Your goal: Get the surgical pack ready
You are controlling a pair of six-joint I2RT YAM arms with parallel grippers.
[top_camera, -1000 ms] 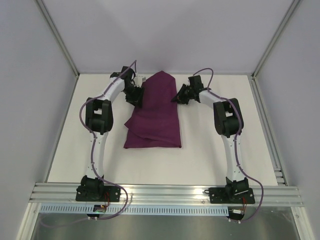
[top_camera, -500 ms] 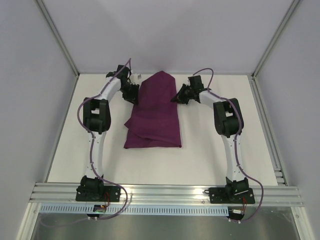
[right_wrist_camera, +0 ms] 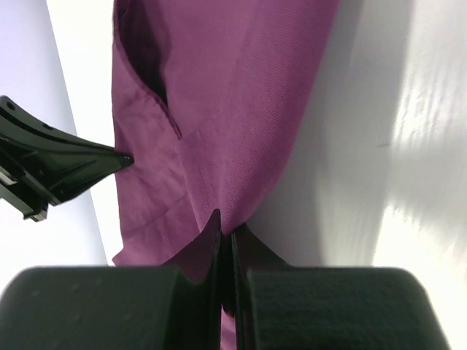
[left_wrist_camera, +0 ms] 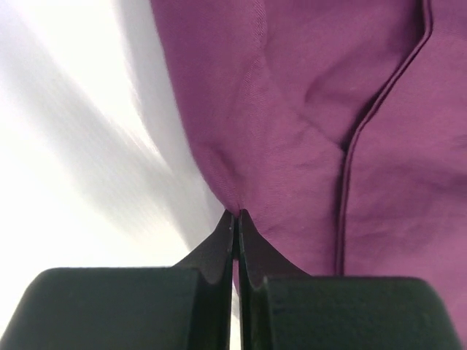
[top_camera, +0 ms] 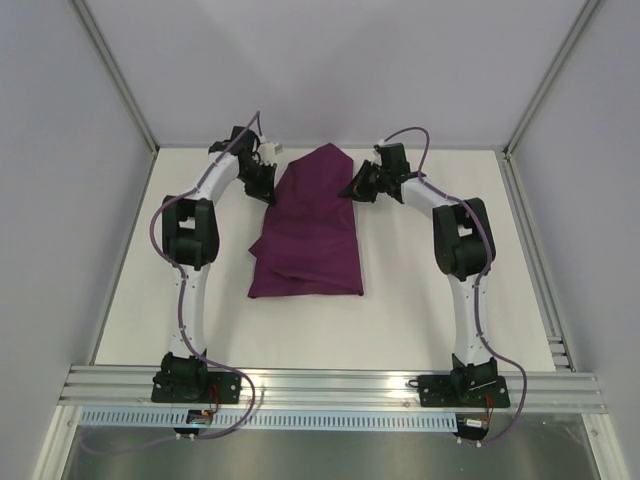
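**Inspector:** Left arm, pose and grip?

**Assistant:** Elbow raised, forearm reaching to the far part of the table (top_camera: 420, 300). The left gripper (left_wrist_camera: 235, 213) points down at the left edge of the purple cloth (top_camera: 310, 240), its jaws pressed together on a small pinch of fabric.

**Inspector:** The cloth?

**Assistant:** It lies bunched mid-table between the arms, narrow at the far end and wider toward the bases. Nothing under it shows.

**Inspector:** Right arm?

**Assistant:** Mirrored pose. The right gripper (right_wrist_camera: 225, 222) has its jaws closed on the cloth's right edge.
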